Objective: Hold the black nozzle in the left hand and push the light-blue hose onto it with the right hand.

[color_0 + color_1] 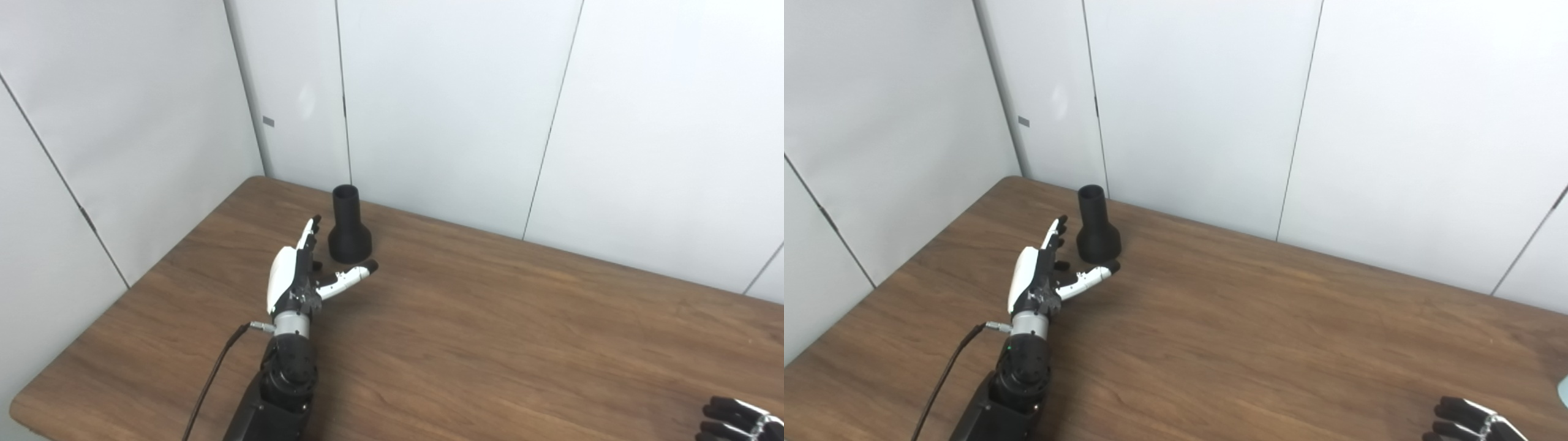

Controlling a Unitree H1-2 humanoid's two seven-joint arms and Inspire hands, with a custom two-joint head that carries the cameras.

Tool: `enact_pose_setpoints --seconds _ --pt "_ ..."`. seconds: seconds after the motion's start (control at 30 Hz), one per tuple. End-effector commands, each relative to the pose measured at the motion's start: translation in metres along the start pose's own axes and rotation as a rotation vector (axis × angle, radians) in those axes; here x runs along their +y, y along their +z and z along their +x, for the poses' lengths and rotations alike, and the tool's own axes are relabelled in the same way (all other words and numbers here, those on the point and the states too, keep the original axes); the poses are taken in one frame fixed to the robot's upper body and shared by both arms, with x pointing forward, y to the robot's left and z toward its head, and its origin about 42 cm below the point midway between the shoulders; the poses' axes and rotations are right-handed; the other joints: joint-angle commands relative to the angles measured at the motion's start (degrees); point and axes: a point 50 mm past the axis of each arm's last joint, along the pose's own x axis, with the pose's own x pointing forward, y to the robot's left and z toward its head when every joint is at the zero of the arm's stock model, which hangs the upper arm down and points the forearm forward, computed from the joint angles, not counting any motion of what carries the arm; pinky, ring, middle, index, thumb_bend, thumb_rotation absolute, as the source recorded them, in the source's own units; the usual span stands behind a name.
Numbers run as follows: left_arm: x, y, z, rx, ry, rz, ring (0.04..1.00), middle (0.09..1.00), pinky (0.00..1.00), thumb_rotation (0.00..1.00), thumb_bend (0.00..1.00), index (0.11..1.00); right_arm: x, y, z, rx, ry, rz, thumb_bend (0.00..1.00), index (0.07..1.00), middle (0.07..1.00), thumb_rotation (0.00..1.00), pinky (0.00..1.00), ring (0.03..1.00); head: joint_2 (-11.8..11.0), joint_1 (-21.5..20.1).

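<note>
The black nozzle (348, 225) stands upright on the brown table (490, 331) near its far left corner, narrow end up. My left hand (300, 269) is open just in front and left of it, fingers stretched along its left side and thumb pointing under its base, holding nothing. Only the curled fingers of my right hand (738, 419) show, low at the bottom right corner above the table's front right part. A sliver of something light blue (1564, 392) peeks in at the right edge of the right eye view; whether it is the hose I cannot tell.
White wall panels (453, 104) rise right behind the table and along its left side, close behind the nozzle. A black cable (211, 376) runs from my left wrist down to the bottom edge.
</note>
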Motion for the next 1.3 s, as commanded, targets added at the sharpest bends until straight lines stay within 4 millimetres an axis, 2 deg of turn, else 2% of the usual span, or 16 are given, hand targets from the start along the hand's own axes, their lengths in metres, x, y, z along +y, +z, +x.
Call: enact_pose_setpoints --seconds 0.0,0.1,0.13,0.2,0.33,0.47,0.7,0.8,1.27 --pt "0.011 0.007 0.012 -0.036 0.050 0.016 0.920 0.976 0.80 0.46 1.00 0.992 -0.006 0.012 0.007 -0.071 -0.014 -0.019 0.21 0.637 0.665 0.03 0.53 0.640 0.0 -0.1" --pt "0.011 0.006 0.016 -0.022 0.028 0.033 0.941 0.987 0.82 0.42 1.00 0.990 -0.006 0.013 0.007 -0.072 -0.013 -0.023 0.21 0.635 0.661 0.03 0.52 0.636 0.0 -0.1" --pt "0.011 0.006 0.017 -0.018 0.018 0.050 0.970 0.994 0.87 0.40 1.00 0.995 -0.006 0.013 0.006 -0.070 -0.012 -0.018 0.21 0.639 0.665 0.03 0.53 0.641 0.1 -0.3" --pt "0.010 0.005 0.020 -0.013 0.004 0.076 0.994 0.991 0.91 0.38 1.00 0.998 -0.006 0.012 0.006 -0.069 -0.011 -0.013 0.21 0.641 0.669 0.03 0.53 0.644 0.1 -0.3" --pt "0.009 0.005 0.027 0.000 -0.025 0.132 0.977 0.961 0.89 0.36 1.00 0.985 -0.007 0.012 0.005 -0.074 -0.009 -0.009 0.23 0.627 0.654 0.02 0.51 0.628 0.4 -0.5" --pt "0.006 0.000 0.036 0.013 -0.045 0.194 0.950 0.943 0.84 0.39 1.00 0.965 -0.008 0.012 0.005 -0.068 -0.008 -0.003 0.23 0.634 0.662 0.04 0.52 0.637 0.3 -0.7" --pt "0.007 -0.007 0.049 0.050 -0.080 0.207 0.943 0.950 0.83 0.37 1.00 0.966 -0.010 0.011 0.004 -0.062 -0.008 -0.005 0.23 0.639 0.668 0.01 0.53 0.643 0.4 -1.0" --pt "0.006 -0.009 0.053 0.062 -0.095 0.218 0.958 0.958 0.86 0.35 1.00 0.971 -0.010 0.010 0.004 -0.064 -0.009 -0.015 0.23 0.642 0.669 0.00 0.53 0.644 0.4 -1.0" --pt "-0.009 -0.008 0.059 0.065 -0.202 0.328 0.946 0.952 0.82 0.36 1.00 0.952 -0.011 0.012 0.000 -0.061 -0.016 -0.028 0.24 0.645 0.668 0.00 0.54 0.646 0.8 -2.2"
